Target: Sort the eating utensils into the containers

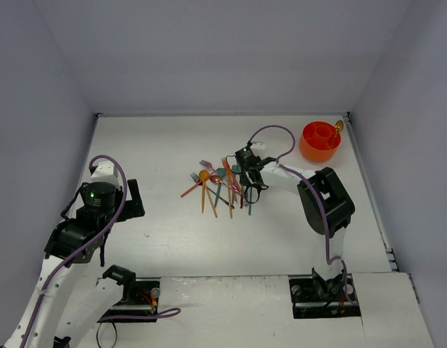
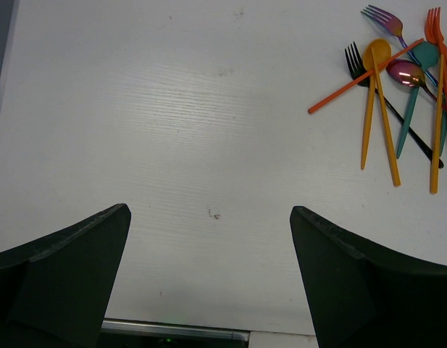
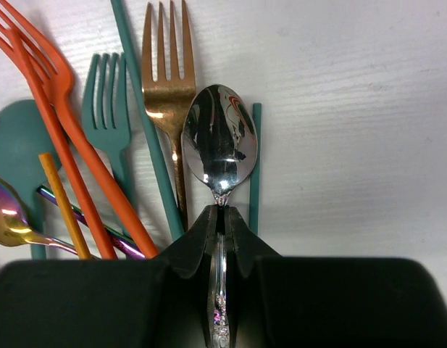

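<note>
A silver spoon (image 3: 219, 141) is pinched at its neck by the clenched right fingers (image 3: 198, 246). Its bowl lies just beside a gold fork (image 3: 167, 87), at the right edge of the pile of coloured utensils (image 1: 217, 185) mid-surface. The orange divided container (image 1: 310, 152) stands in the far right corner, with a gold utensil (image 1: 339, 126) at its rim. The left fingers (image 2: 64, 275) are spread wide, grasping nothing, above the bare white surface (image 2: 172, 109).

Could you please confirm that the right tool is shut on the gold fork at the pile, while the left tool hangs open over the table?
Not quite: the right tool is shut on the silver spoon, not the gold fork, which lies beside it, as the right wrist view shows. The rest holds: the left tool hangs open over the table.
</note>
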`<state>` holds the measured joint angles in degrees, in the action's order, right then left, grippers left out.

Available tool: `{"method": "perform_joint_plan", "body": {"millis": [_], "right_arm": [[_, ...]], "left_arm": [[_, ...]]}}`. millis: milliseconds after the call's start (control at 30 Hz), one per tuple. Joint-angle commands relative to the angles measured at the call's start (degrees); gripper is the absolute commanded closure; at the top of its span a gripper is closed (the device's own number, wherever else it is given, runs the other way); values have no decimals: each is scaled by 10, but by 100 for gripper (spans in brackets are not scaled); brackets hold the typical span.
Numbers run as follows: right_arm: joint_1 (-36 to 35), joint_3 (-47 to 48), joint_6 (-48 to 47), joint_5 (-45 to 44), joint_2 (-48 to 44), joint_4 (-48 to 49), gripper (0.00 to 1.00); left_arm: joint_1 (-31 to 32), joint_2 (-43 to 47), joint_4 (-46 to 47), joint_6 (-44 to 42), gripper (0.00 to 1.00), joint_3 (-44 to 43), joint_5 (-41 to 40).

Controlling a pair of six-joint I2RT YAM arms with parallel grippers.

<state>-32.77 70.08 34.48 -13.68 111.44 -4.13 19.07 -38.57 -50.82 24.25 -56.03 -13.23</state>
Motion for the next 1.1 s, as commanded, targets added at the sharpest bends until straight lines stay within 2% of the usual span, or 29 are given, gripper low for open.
{"method": "perform_joint_plan", "body": {"millis": [0,233,500,667,767,900,1067], "right_arm": [[4,53,-21,-17,-59,-4,100],[12,81,-77,-72,-143,5,100],[73,34,-145,-80,-247,93,100],[162,-7,-200,-85,-298,152,100],[222,-29,-222,-57,-318,212,100],[311,-35,-249,-21,-311,267,100],[387,-35,-284,4,-277,347,100]], "left_arm": [[3,-8,15,-4,9,-21,-16],[3,-9,18,-8,9,-17,-25],[3,-14,20,-11,9,-16,-29],[3,-10,20,-13,9,-11,-33],[3,-10,22,-12,9,-7,-33],[3,-14,25,-14,9,-7,-35],[3,-28,27,-11,9,-6,-44]]}}
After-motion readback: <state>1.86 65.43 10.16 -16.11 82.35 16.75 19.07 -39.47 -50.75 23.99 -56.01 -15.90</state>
